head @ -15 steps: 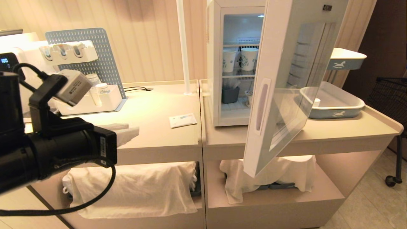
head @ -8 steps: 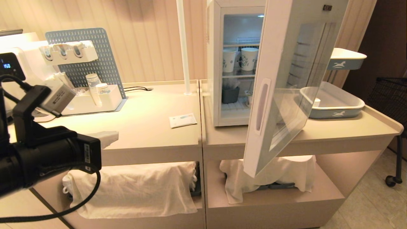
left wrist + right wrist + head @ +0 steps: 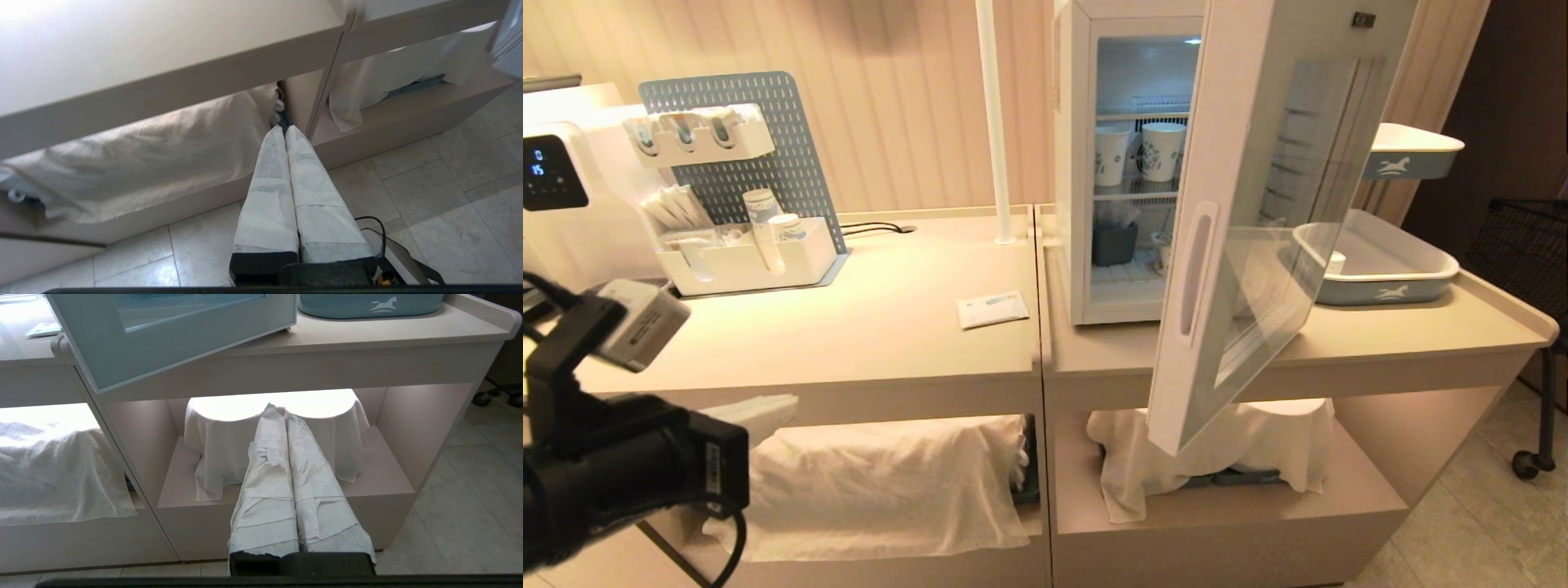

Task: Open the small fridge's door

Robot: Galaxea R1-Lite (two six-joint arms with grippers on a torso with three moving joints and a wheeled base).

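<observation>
- Door [image 3: 1258, 220] of the small fridge [image 3: 1086, 163] stood swung wide, its white outer side and recessed handle [image 3: 1194, 269] facing the room, its lower corner hanging out past the counter edge [image 3: 1339, 359]; it had not shifted over the last second. The fridge sat at the back of the right-hand counter, with patterned cups [image 3: 1143, 151] in plain view on the wire shelf.
- Opening looked finished, judging by how far the panel stood from the cabinet.
- Left gripper [image 3: 284, 130] had dropped and pulled back over that second, from counter height to below the counter's front edge at the far left, well apart from the door. That read as a retreat after the work.
- Its cloth-wrapped fingers [image 3: 269, 192] were pressed together, holding nothing, pointing toward the draped cloth [image 3: 143, 155] on the lower shelf without touching it.
- Right gripper [image 3: 284, 412] hung low before the right-hand lower shelf, fingers likewise clenched and empty.
</observation>
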